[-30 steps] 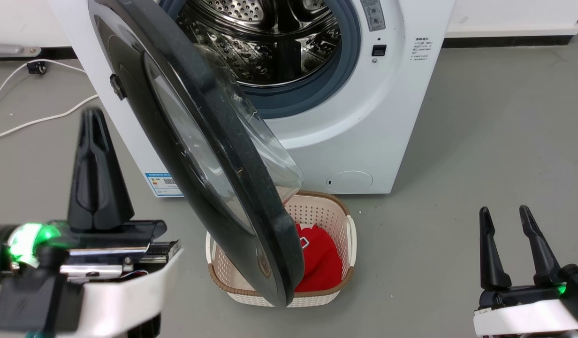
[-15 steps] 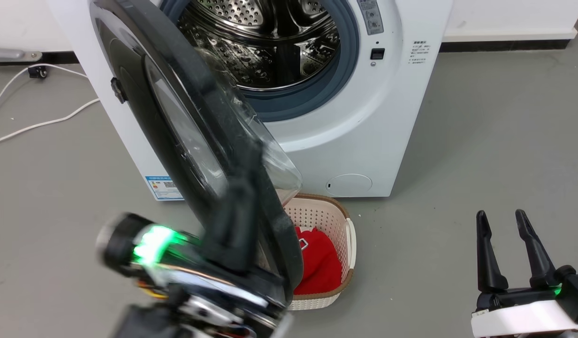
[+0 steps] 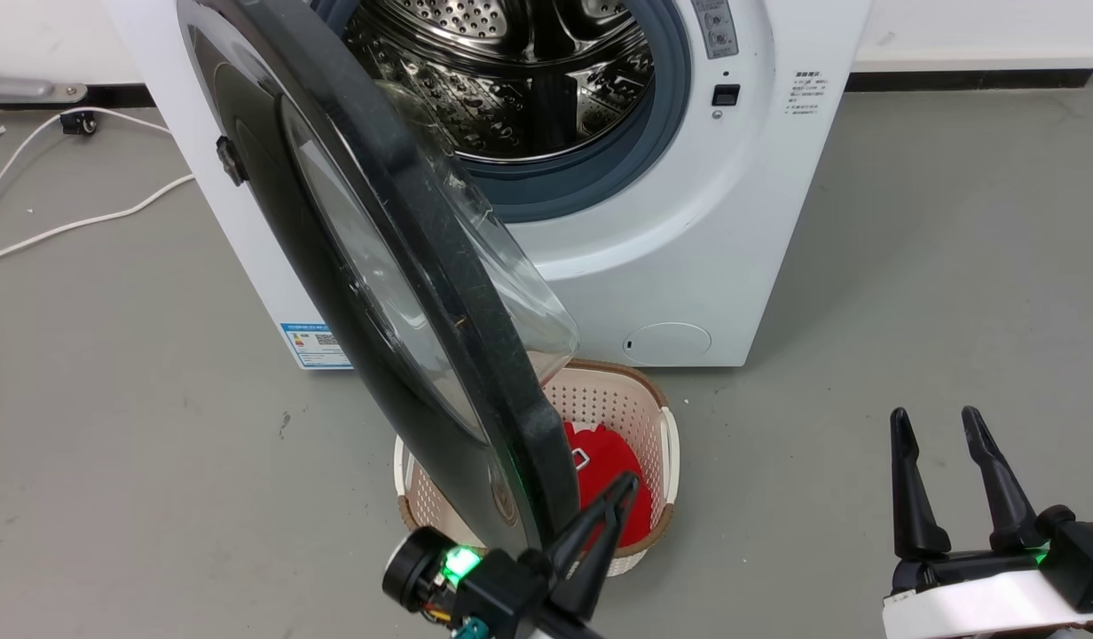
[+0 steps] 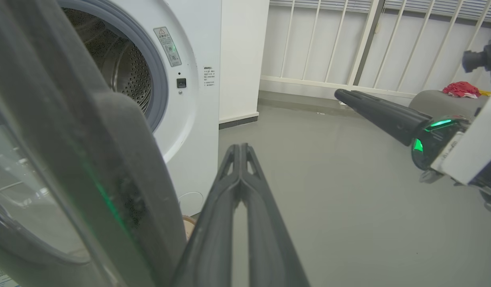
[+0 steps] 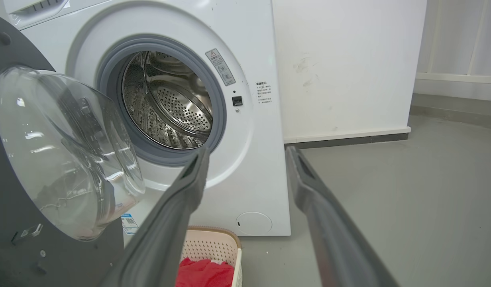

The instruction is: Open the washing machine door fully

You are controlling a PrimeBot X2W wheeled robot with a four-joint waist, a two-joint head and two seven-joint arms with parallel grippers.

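my left claw (image 3: 626, 488) is shut tight, fingers pressed together w/ nothing between them. it sits low down just beside the free edge of the washer door (image 3: 396, 293), on the inner side; can't tell if it's touching. the door stands partway open, hinged on the left of the washer (image 3: 688, 240) and swung out toward me, w/ its glass bowl (image 3: 502, 266) facing the steel drum (image 3: 511, 80). the door's lower edge hangs over a cream basket (image 3: 669, 444) w/ a red cloth (image 3: 600, 457) in it, on the grey floor (image 3: 910, 266) in front of the washer. my right claw (image 3: 934, 417) is off to the right, well apart from the door, fingers spread, holding nothing.
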